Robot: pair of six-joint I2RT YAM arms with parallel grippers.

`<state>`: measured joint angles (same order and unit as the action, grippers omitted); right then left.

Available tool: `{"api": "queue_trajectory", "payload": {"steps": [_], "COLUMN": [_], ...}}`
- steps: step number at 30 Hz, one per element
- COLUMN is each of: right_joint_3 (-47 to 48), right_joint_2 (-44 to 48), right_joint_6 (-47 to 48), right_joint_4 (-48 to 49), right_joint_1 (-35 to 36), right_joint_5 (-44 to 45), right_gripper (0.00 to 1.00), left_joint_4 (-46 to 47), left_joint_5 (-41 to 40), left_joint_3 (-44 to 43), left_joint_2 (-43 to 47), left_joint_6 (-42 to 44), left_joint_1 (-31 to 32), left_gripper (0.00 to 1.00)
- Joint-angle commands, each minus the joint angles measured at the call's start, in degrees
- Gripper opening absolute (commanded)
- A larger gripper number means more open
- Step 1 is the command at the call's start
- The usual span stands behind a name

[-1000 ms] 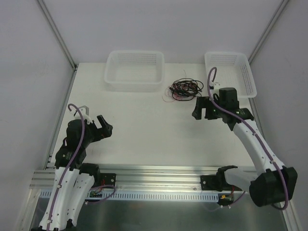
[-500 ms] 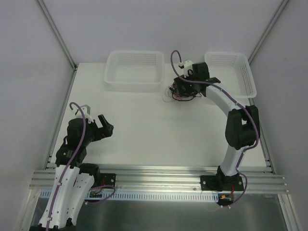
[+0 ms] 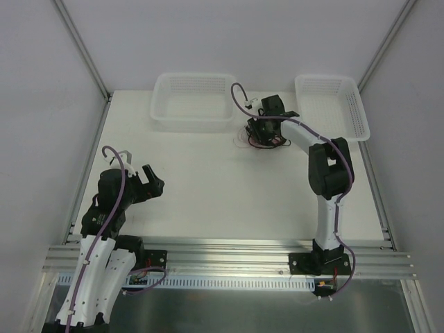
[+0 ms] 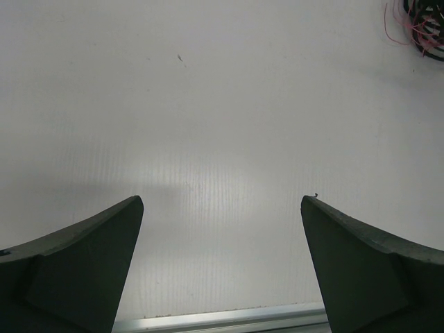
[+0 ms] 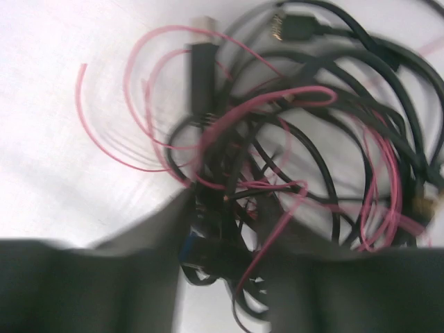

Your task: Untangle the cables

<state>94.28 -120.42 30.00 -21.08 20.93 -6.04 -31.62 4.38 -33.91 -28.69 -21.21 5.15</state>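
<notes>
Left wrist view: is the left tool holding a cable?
No, the left tool stands open and empty, while the cables lie apart at the upper right corner.

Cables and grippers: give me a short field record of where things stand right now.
cables: one black and red-pink tangle on the table, not yet separated
right gripper: down in the tangle, jaws either side of strands; grip unclear, wrist view blurred
left gripper: open, nothing between jaws, near left of table, far from the tangle
baskets: left basket and right basket, white, at far edge, tangle between them
</notes>
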Motion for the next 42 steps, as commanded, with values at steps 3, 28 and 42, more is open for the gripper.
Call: {"api": "queue_trajectory", "payload": {"steps": [3,28,42], "right_joint_3": [-8.2,-15.7,-35.5], "right_joint_2": [9.2,20.7,50.0], "right_joint_6": [-6.2,-58.9,-51.4], "right_joint_4": [0.0,-9.1,-6.1], "right_joint_1": [2.8,46.5,41.6], "right_joint_5": [-2.9,33.1,32.1], "right_gripper": [0.19,0.61,0.79], "left_joint_4": [2.6,5.4,12.3], "left_joint_5": [1.7,22.8,13.7], "left_joint_3": [0.3,3.0,5.2], "left_joint_2": [1.3,-4.7,-2.2], "left_joint_6": [1.2,-6.5,-27.6], "left_joint_1": [-0.7,1.6,19.1], "left_gripper": [0.99,0.99,0.98]}}
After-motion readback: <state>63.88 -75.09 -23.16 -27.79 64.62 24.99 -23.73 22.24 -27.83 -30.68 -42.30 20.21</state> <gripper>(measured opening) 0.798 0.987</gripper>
